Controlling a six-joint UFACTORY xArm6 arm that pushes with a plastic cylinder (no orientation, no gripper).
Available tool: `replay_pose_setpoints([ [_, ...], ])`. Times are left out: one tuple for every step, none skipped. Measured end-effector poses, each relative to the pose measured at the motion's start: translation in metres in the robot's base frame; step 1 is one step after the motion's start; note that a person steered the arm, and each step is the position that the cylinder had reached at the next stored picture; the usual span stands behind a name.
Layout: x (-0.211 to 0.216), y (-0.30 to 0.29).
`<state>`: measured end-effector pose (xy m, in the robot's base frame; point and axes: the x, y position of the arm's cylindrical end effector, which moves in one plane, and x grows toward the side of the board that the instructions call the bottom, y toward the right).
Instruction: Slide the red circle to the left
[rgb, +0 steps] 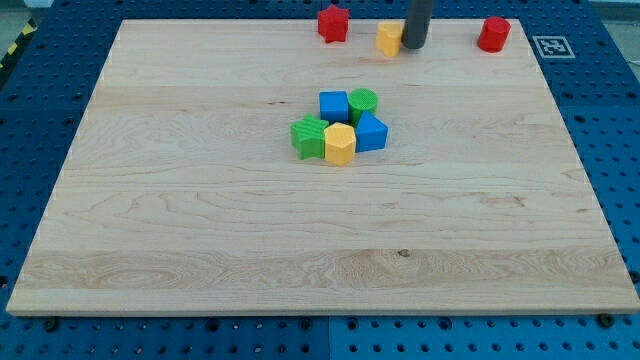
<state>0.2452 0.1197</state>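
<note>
The red circle (493, 34) is a red cylinder at the view's top right, near the board's top edge. My tip (413, 46) is the lower end of the dark rod, left of the red circle with a clear gap between them. The tip touches or nearly touches the right side of a yellow block (389, 39). A red star-like block (333, 23) sits further left along the top edge.
A cluster sits at the board's middle: a blue cube (334, 105), a green round block (364, 102), a blue block (371, 132), a yellow hexagonal block (340, 145) and a green block (309, 137). The wooden board (150, 220) lies on a blue perforated table.
</note>
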Motion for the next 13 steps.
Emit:
replay_pose_setpoints([
  [0.002,-0.020],
  [0.002,-0.044],
  [0.002,-0.071],
  [0.014,-0.067],
  [0.062,0.011],
  [0.099,0.087],
  [0.123,0.167],
  [0.119,0.223],
  [0.110,0.225],
  [0.052,0.215],
  [0.050,0.212],
  [0.050,0.212],
  [0.051,0.200],
])
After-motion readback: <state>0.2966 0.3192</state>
